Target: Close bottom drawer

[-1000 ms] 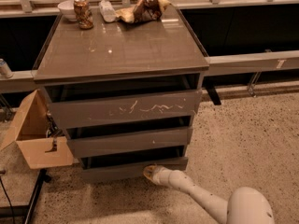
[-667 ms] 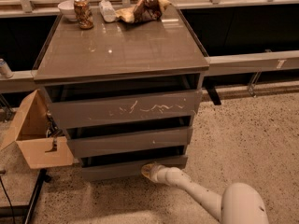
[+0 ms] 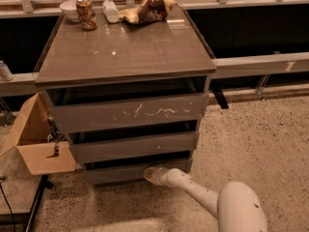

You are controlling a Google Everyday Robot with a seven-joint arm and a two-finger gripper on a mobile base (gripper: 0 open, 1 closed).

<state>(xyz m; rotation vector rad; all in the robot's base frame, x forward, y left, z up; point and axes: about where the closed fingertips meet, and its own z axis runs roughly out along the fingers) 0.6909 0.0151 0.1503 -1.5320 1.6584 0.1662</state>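
Note:
The bottom drawer (image 3: 116, 173) is the shortest, plain grey-brown front at the foot of the cabinet (image 3: 125, 57), below the mid-height plain front (image 3: 135, 147) and the scratched top front (image 3: 130, 112). It stands out a little, with a dark gap above it. My gripper (image 3: 150, 174) is at the end of the white arm (image 3: 203, 197) that reaches in from the lower right. Its tip is against the right part of the bottom drawer's front.
A soda can (image 3: 86, 13), a white bowl (image 3: 69, 8), a bottle (image 3: 110, 10) and a crumpled bag (image 3: 147, 9) lie at the back of the cabinet top. An open cardboard box (image 3: 36, 144) sits left of the cabinet. Speckled floor (image 3: 256, 144) lies to the right.
The arm has slid a little to the left along the bottom drawer's front. The bottom drawer's front has moved in a little.

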